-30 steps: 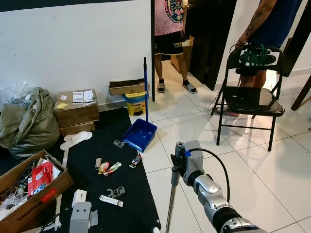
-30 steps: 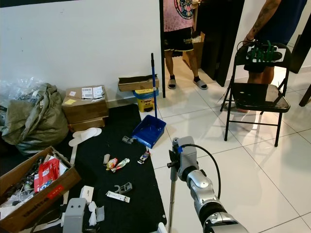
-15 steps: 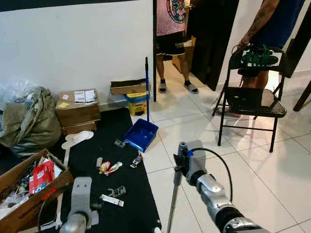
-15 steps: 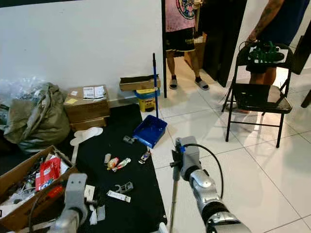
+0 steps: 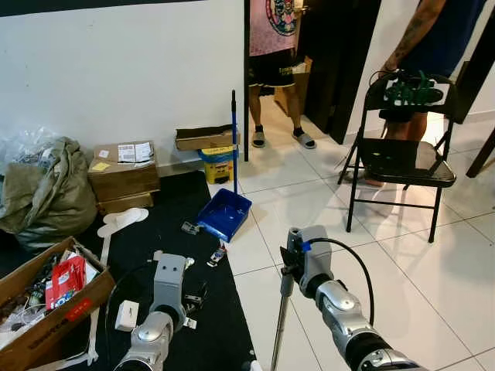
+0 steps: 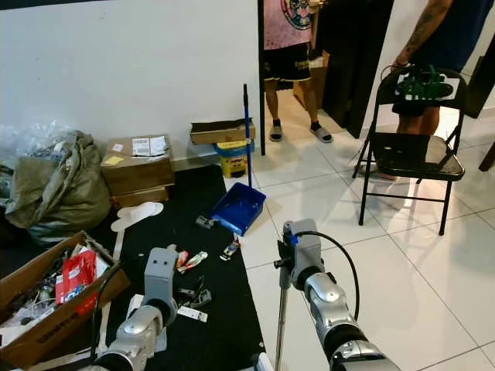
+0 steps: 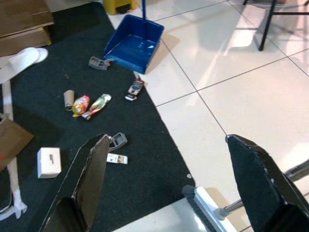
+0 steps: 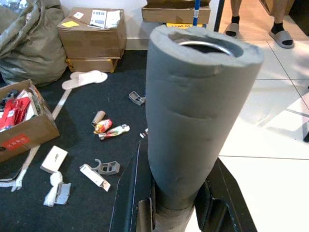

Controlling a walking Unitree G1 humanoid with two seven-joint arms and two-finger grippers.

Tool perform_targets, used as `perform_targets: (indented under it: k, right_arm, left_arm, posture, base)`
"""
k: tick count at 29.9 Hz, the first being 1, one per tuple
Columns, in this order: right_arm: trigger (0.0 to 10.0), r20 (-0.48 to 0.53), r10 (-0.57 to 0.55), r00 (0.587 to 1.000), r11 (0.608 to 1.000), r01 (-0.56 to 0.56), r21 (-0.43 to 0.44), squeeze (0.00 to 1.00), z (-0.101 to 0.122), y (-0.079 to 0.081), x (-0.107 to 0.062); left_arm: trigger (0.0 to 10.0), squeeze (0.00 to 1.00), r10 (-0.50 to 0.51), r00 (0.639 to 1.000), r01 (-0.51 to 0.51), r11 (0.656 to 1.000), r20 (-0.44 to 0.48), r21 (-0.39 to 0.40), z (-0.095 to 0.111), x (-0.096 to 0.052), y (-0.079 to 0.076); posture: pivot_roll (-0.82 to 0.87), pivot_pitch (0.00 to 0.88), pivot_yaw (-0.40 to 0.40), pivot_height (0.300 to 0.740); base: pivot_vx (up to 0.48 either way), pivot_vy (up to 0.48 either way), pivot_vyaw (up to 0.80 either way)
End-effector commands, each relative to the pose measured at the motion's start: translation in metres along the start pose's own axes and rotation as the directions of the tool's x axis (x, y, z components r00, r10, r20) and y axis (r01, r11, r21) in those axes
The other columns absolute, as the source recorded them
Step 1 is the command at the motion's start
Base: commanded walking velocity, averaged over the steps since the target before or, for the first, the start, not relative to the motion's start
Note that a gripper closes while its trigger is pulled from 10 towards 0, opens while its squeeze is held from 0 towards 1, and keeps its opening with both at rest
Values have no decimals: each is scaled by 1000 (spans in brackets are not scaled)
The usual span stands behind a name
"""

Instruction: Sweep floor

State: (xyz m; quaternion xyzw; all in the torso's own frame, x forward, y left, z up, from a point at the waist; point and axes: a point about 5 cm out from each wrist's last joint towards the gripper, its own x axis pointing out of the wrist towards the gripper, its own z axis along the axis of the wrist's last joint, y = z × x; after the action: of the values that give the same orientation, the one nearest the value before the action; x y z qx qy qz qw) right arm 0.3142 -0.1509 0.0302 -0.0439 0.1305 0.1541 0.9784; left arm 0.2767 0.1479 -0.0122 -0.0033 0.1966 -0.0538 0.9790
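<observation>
My right gripper is shut on the grey foam grip of the broom handle, whose silver pole runs down to the white tiles. The broom head lies on the tiles just off the black mat's edge. My left gripper is open and hangs above the mat with nothing between its fingers. Litter lies on the mat: two wrappers, a small toy, grey clips and a white box. A blue dustpan with an upright handle stands at the mat's far edge.
A black folding chair stands on the tiles to the right. Two people stand at the doorway beyond it. Cardboard boxes, a stuffed bag and an open box of clutter line the left side.
My left arm has risen from the bottom edge and now reaches out over the mat. The right gripper still holds the broom in about the same place.
</observation>
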Motion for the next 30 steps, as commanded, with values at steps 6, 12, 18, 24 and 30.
perform_targets:
  k: [6, 12, 18, 24, 30]
  right_arm:
    - [10000, -107, 52, 993, 999, -53, -5, 0, -25, 12, -8]
    - [10000, -92, 48, 995, 999, -50, -20, 0, -21, 10, -7]
    - [10000, -71, 13, 997, 1000, -14, -12, 0, -15, 1, -6]
    - [10000, -15, -30, 999, 999, 29, -37, 0, 2, -15, -2]
    - [10000, 75, -61, 995, 995, 67, -80, 0, 27, -28, 3]
  left_arm:
    - [10000, 0, 1, 999, -1, 1000, -32, 11, -8, -4, 7]
    - [10000, 0, 58, 997, -60, 997, -55, -53, -13, -7, 16]
    - [10000, 0, 117, 989, -126, 988, -95, -91, -19, -11, 28]
    - [10000, 0, 182, 963, -208, 971, -201, -118, -41, -25, 44]
    - [10000, 0, 206, 926, -250, 963, -317, -103, -69, -45, 53]
  posture:
    - [-115, 0, -1, 740]
    - [-109, 0, 2, 740]
    - [-108, 0, 3, 740]
    - [-107, 0, 8, 740]
    - [-107, 0, 15, 740]
  base:
    - [0, 0, 86]
    - [0, 0, 753]
    - [0, 0, 800]
    - [0, 0, 800]
    - [0, 0, 798]
